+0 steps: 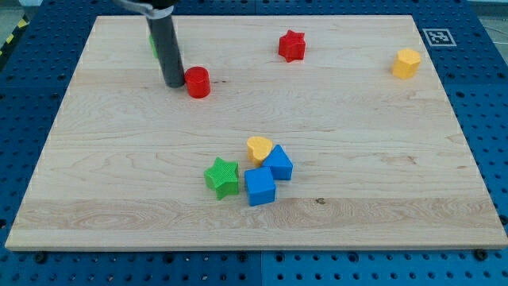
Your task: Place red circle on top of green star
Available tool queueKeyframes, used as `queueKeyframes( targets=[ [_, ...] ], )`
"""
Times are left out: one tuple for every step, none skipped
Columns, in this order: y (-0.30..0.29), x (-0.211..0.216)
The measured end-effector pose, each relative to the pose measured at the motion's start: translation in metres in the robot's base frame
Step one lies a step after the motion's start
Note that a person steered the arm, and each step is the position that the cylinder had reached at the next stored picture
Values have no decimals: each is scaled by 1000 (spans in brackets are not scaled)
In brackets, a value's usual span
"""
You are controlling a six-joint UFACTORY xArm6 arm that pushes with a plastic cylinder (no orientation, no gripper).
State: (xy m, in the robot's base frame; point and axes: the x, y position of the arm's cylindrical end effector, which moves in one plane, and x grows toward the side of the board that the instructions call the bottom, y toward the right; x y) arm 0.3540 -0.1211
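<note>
Red circle [198,82]: sitting in the upper-left part of the wooden board [373,135], nearer the middle than the top edge, flat on its base. Being round, showing no long axis worth noting.

Tip [173,83]: resting immediately to the view's left of the red circle, touching or all but touching its side; contact not resolvable. No pincer fitted, only a plain rod, so nothing spreading, pressing or pinching.

Green star [222,176]: lying well apart from the red circle, toward the bottom edge, near the board's middle and slightly to the view's right of the circle.

Deciding relation: target lying down the view and a little right of the circle, while the tip is standing at the circle's left flank. Judged: pushing from here sending the circle toward the right edge, not toward the star; repositioning to the circle's top-left side likely needed first.

Surface: smooth pale wood, level, offering easy sliding.

Room: open board lying between circle and star. Crowding at the star's right side, with a blue cube [259,187] touching or nearly touching it, a second blue block [279,163] and a yellow heart [259,148] just beside. Red star [291,45] and yellow block [406,63] sitting near the top edge, well clear. Sliver of green [152,44] partly hidden behind the rod; shape not determinable.
</note>
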Motion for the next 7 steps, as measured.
queueKeyframes(
  targets=[
    [34, -5],
    [57, -5],
    [87, -1],
    [84, 2],
    [61, 5],
    [56, 36],
    [59, 43]
  ],
)
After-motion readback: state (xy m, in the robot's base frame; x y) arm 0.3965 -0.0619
